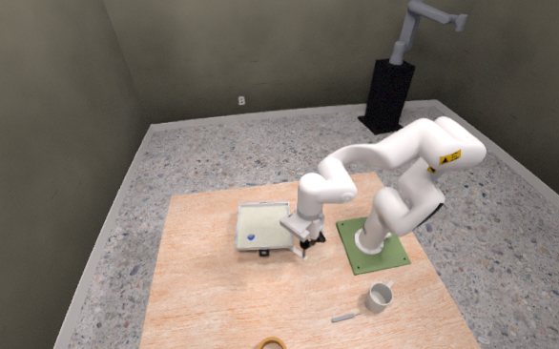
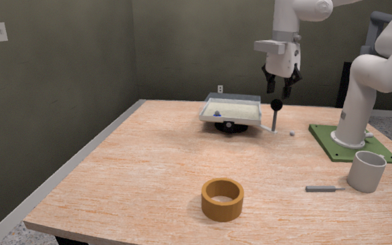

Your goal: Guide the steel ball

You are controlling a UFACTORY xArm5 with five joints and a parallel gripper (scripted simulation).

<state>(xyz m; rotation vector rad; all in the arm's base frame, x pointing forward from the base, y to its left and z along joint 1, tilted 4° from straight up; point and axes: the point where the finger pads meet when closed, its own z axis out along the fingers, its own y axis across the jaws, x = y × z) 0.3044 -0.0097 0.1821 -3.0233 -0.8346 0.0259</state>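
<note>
The clear-lidded plate (image 1: pixel 263 205) (image 2: pixel 230 120) stands on a dark pivot at the far middle of the table and looks close to level. The steel ball (image 2: pixel 217 112) rests on the blue printed spot (image 1: pixel 251 236) (image 2: pixel 217 115) near the plate's front left corner. A lever with a black knob (image 2: pixel 276 104) sticks up from the plate's right corner. My gripper (image 1: pixel 312 242) (image 2: pixel 277 92) is open and empty, just above the knob and not touching it.
A small grey ball (image 2: pixel 291 133) lies on the table right of the lever. A grey mug (image 1: pixel 379 297) (image 2: pixel 366 171) and a grey tool (image 1: pixel 343 318) (image 2: pixel 323 189) lie at the front right. A wooden ring (image 1: pixel 272 341) (image 2: pixel 222 199) stands at the front. The arm's green base plate (image 1: pixel 394 257) (image 2: pixel 380 152) is on the right.
</note>
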